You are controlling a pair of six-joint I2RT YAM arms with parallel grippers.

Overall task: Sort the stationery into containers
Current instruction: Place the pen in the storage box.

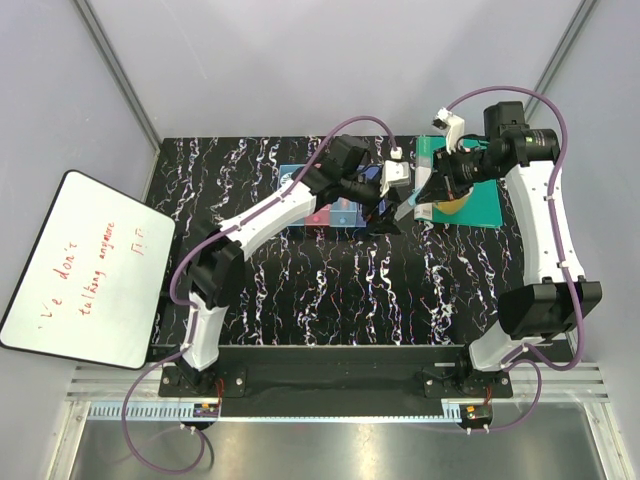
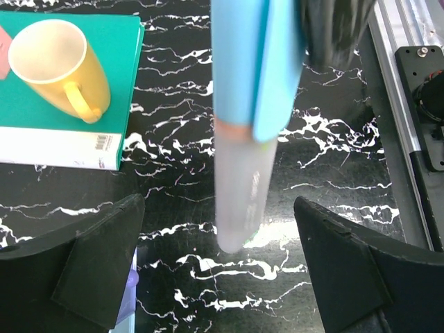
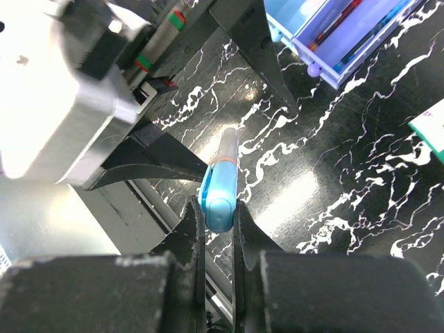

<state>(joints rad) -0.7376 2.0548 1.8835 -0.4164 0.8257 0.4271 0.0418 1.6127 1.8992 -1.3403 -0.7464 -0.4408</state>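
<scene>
Working over a black marbled table [image 1: 300,290] between grey walls, with a whiteboard [image 1: 85,265] at my left. From above, my left arm hides most of the bins [image 1: 320,215]. One purple bin [image 3: 361,41], cut off at the frame's edge, holds pens [image 3: 340,21]. My right gripper [image 3: 218,215] pinches a blue marker [image 3: 220,187] above the table. My left gripper [image 2: 218,270] gapes wide either side of its pale tip.

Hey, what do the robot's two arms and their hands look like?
The left arm and right arm have white shells with black joints, and a purple cable loops along each. The left hand and right hand have matte black, wedge-shaped fingers.
</scene>
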